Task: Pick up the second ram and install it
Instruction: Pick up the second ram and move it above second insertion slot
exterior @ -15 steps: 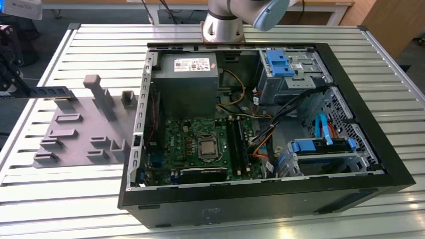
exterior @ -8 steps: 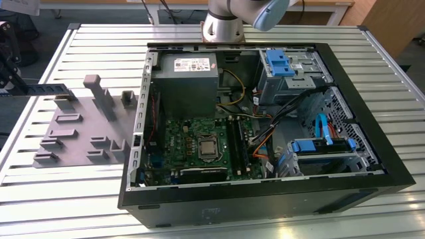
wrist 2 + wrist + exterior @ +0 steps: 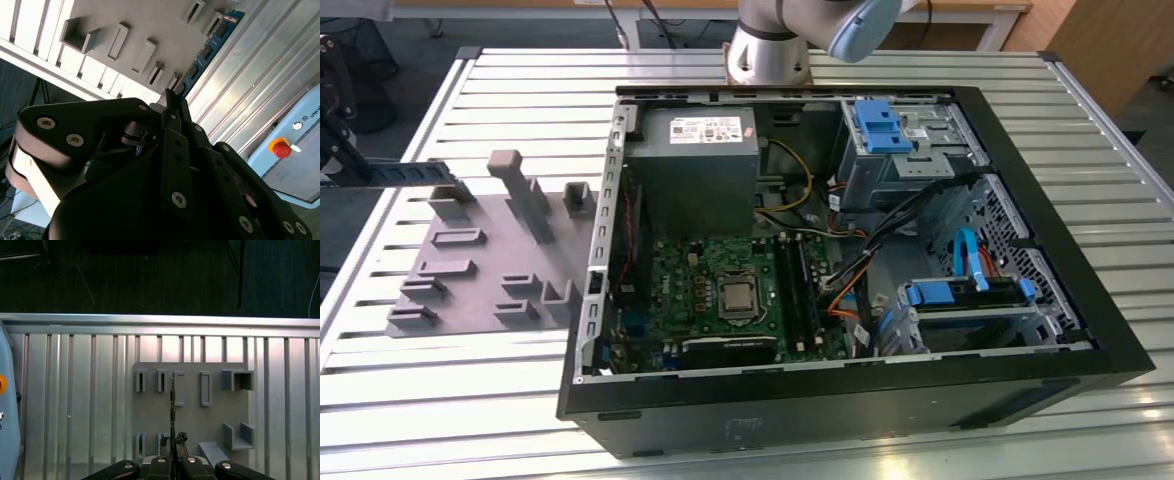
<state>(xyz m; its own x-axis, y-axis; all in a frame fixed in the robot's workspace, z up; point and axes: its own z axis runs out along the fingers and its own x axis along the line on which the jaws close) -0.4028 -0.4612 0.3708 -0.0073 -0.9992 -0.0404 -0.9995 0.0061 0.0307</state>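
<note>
As you hold it, grip: fingers (image 3: 176, 145) clamped on ram (image 3: 206, 50) end.
Ram: on edge over fixture (image 3: 200, 420) on counter (image 3: 75, 405).

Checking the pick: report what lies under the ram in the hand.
In the first wrist view the grey fixture with its slots lies under the ram, which the hand grips. The stick's edge and the hand cover the strip straight beneath it.
</note>
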